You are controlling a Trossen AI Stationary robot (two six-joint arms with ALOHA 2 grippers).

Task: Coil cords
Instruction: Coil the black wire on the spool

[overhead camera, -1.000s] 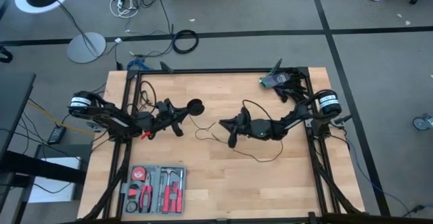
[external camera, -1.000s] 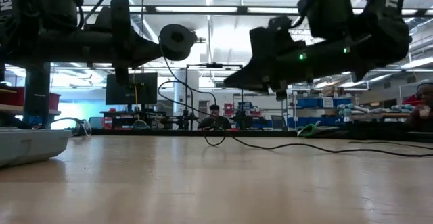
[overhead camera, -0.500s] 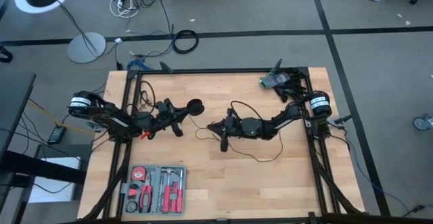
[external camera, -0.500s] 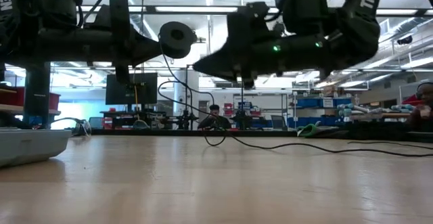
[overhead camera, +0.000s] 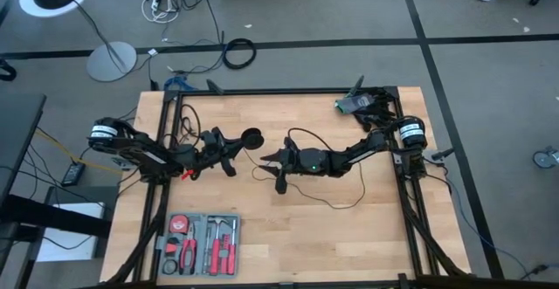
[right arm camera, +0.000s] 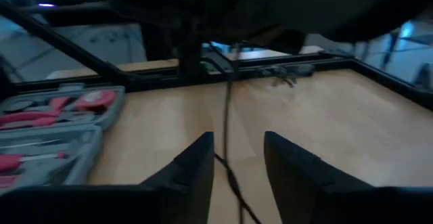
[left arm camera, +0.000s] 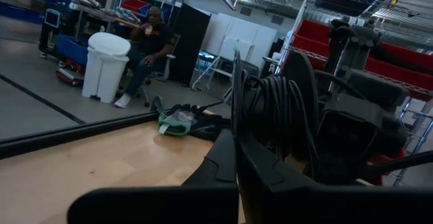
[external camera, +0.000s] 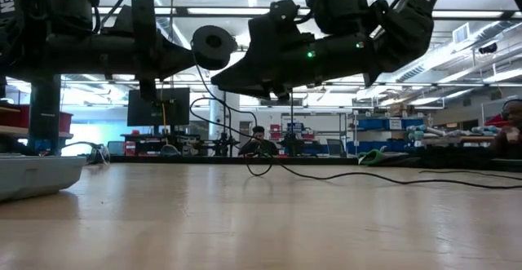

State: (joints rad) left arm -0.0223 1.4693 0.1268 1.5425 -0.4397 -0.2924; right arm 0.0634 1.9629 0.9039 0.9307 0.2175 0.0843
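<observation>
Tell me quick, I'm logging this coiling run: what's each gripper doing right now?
Left gripper: closed on the rim of the cord's spool.
Right gripper: open, cord running between its fingers, not gripped.

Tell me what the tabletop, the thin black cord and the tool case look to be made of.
Tabletop: light wood, apparently butcher-block, judging by the plank seams and grain; matte to satin sheen.
Thin black cord: probably rubber- or plastic-jacketed wire; it lies in limp, loose curves.
Tool case: looks like grey molded plastic, with shaped recesses holding red-handled tools.
</observation>
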